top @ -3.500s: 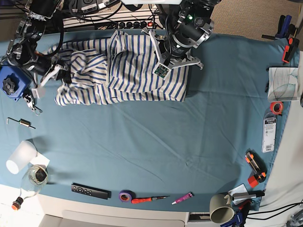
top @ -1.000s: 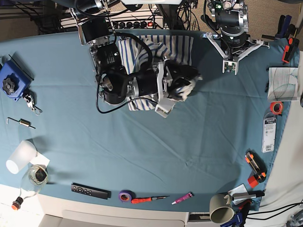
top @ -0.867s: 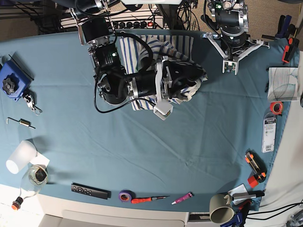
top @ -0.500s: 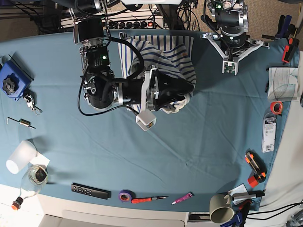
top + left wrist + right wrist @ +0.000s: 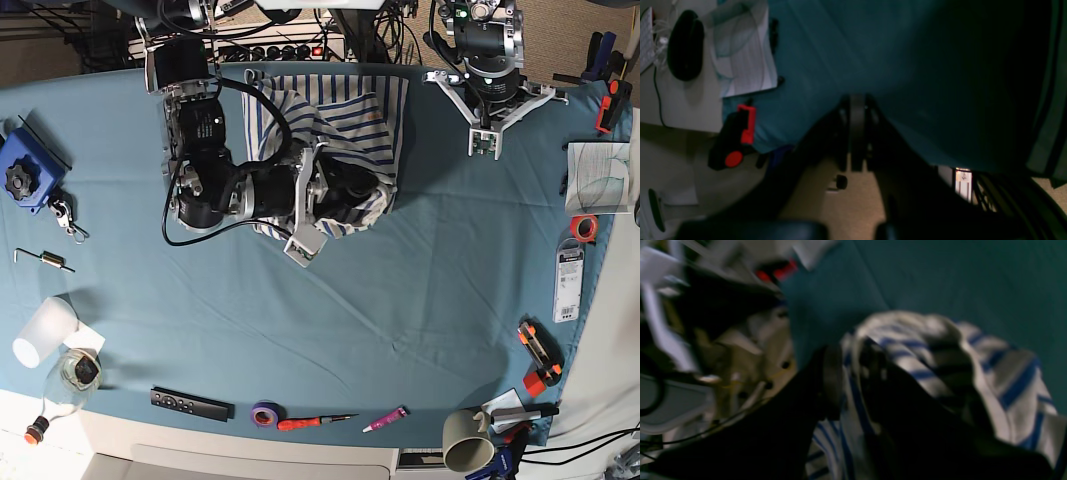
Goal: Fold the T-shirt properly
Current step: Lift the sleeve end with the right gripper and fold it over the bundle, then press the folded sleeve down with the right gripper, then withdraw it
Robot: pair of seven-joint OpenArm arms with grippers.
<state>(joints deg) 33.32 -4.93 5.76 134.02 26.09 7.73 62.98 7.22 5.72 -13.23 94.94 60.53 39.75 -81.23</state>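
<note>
The T-shirt (image 5: pixel 355 115), white with blue stripes, lies bunched at the back middle of the teal table cover (image 5: pixel 400 300). My right gripper (image 5: pixel 365 195) reaches across it from the left and is shut on a gathered fold at its near right edge. The right wrist view shows striped cloth (image 5: pixel 973 350) pinched at the fingers (image 5: pixel 831 380). My left gripper (image 5: pixel 487 110) hovers to the right of the shirt at the back edge, apart from it. In the left wrist view its fingers (image 5: pixel 857 133) are shut and empty, with the shirt's edge (image 5: pixel 1047 100) at the far right.
A blue vise (image 5: pixel 22 175) and hex key (image 5: pixel 40 260) lie at left. A cup (image 5: pixel 40 330), remote (image 5: pixel 190 403), tape roll (image 5: pixel 265 413), screwdriver (image 5: pixel 315 422) and mug (image 5: pixel 465 445) line the front. Paper (image 5: pixel 598 178) and clamps (image 5: pixel 610 95) sit at right.
My right arm has moved to the right and slightly toward the front, pulling the gripped fold of the shirt with it. The left arm has moved to the right.
</note>
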